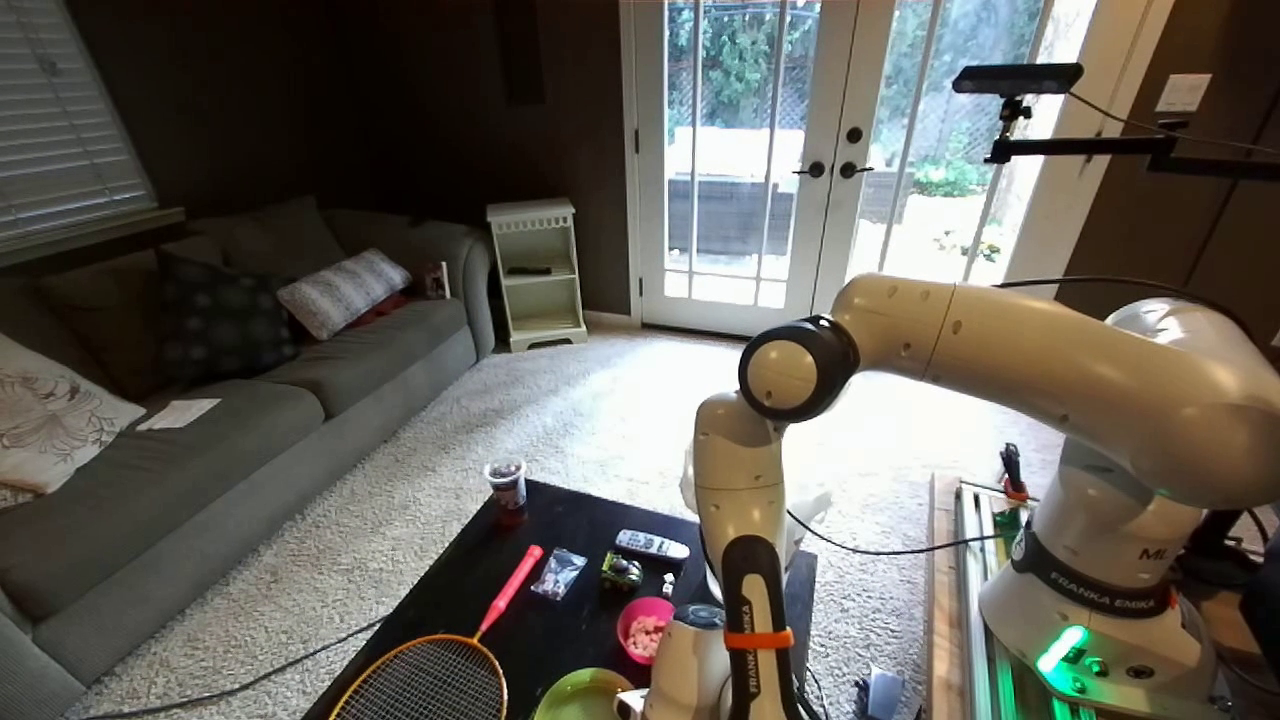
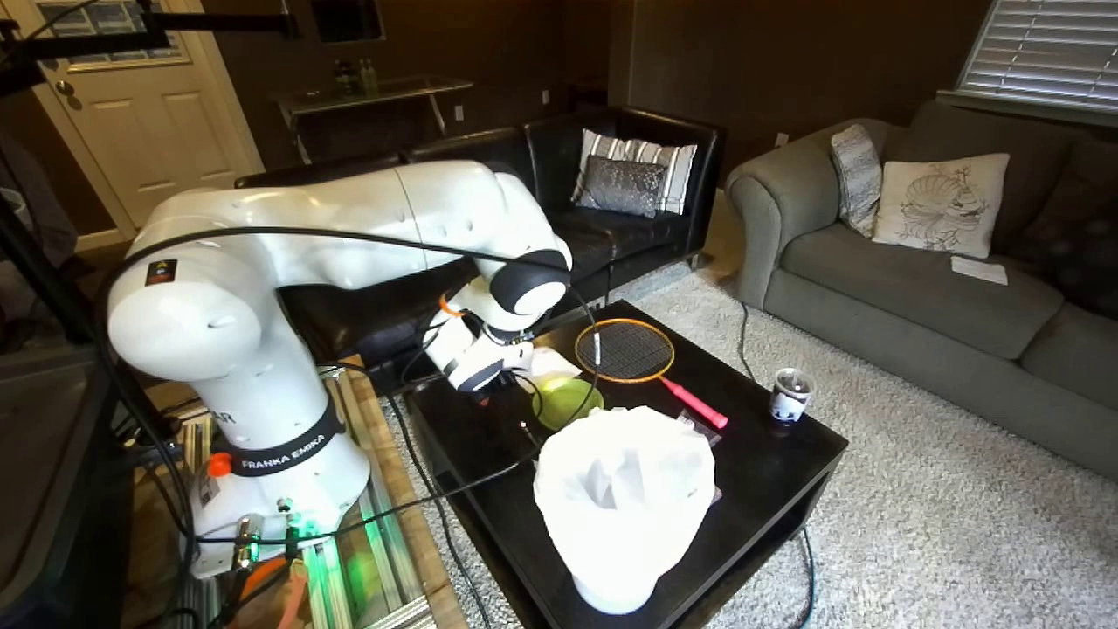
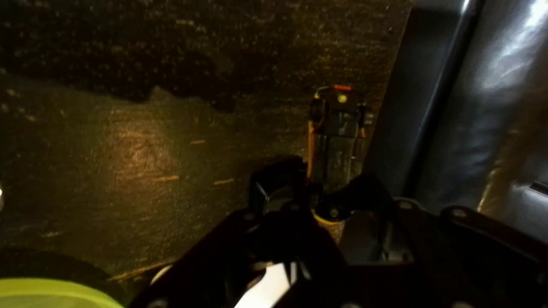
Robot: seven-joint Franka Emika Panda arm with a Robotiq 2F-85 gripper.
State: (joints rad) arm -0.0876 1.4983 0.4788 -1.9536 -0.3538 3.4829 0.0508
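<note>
Two fingers [image 3: 274,190] of your gripper [image 3: 329,184] were clamped on the near end of a small toy car [image 3: 336,141], with a finger to either side of it. Your wrist view showed the car with its underside toward the camera: wheels, dark chassis, an orange strip along its flank and a red mark at its far end. You had it at the black table [image 2: 760,472], close to the edge; whether it touched the tabletop you could not tell.

Near your gripper sat the lime-green bowl [image 2: 563,402], its rim just entering the lower left of your wrist view. Beyond that bowl, you had the badminton racket [image 2: 624,352] lying flat, its pink handle reaching toward a lidded cup [image 2: 790,397] near the tabletop's edge. A bin with a white liner [image 2: 620,542] stood upright on the same table, well apart from your fingers.

In an exterior view, you could see a pink bowl [image 1: 650,606] with pale pink pieces [image 1: 645,637] inside. Near it lay a green toy vehicle [image 1: 621,571], between a clear packet [image 1: 558,574] and a light-coloured remote [image 1: 652,545].
</note>
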